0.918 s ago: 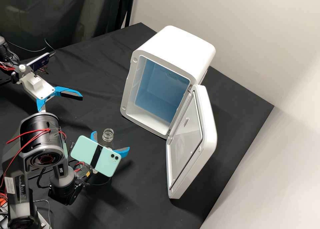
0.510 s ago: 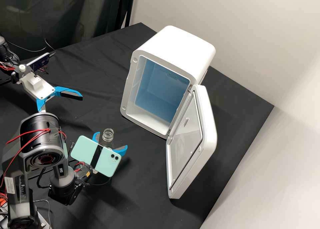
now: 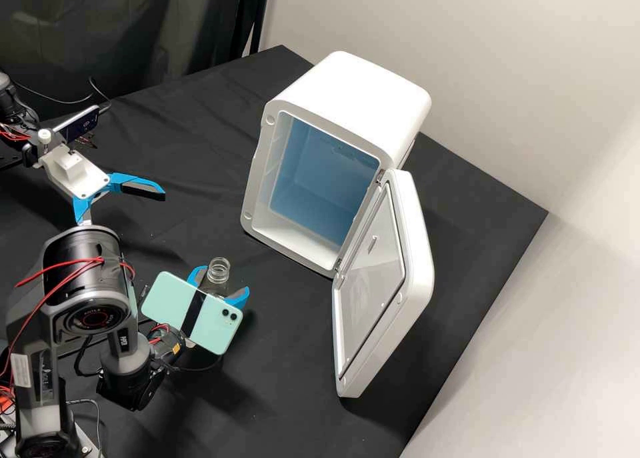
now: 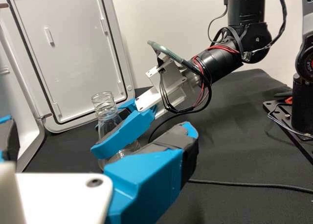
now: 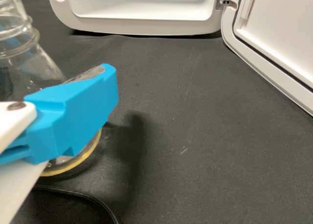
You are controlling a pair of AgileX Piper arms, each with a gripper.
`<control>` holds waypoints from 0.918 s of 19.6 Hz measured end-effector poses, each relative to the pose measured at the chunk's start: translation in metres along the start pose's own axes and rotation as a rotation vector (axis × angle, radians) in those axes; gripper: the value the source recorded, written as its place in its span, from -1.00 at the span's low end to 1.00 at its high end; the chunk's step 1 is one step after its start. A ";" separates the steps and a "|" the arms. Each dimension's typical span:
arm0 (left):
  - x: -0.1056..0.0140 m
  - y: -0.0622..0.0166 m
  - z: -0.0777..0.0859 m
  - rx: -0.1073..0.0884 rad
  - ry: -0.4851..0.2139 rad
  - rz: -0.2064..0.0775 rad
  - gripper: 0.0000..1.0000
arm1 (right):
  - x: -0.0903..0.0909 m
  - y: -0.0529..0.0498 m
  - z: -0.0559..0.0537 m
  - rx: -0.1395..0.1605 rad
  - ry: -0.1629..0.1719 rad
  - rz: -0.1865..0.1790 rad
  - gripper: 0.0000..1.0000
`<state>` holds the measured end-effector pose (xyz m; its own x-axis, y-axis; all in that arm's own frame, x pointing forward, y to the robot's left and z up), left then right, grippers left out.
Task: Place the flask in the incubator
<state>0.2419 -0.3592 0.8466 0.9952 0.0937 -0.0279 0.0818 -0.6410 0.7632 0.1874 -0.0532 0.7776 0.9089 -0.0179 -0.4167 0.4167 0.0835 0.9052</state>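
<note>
So, in that last second my right gripper (image 3: 220, 282) closed snug around the flask (image 3: 218, 269), with the fingers pressing its body from both sides as far as I could tell. The flask stood upright on the bench (image 3: 200, 131), a bit in front of the incubator (image 3: 347, 98), not lifted yet. I reckoned the grab was about done and the lift toward the open box came next. My left gripper (image 3: 123, 208) hung spread and empty. Headcount: one flask, one incubator with its one door (image 3: 393, 278) swung open, two grippers, one mint phone (image 3: 190, 311) on my right wrist.
</note>
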 end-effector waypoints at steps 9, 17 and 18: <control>0.000 0.0000 0.000 0.000 0.000 0.000 1.00 | 0.000 0.000 0.000 0.000 0.000 0.000 -1.00; 0.001 -0.0002 0.003 0.009 -0.014 -0.001 1.00 | 0.000 0.000 0.000 0.000 0.000 0.000 -1.00; 0.001 -0.0002 0.003 0.009 -0.014 -0.001 1.00 | 0.000 0.000 0.000 0.000 0.000 0.000 -1.00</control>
<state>0.2431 -0.3616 0.8442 0.9958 0.0838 -0.0378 0.0833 -0.6479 0.7572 0.1874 -0.0532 0.7776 0.9089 -0.0179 -0.4167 0.4167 0.0835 0.9052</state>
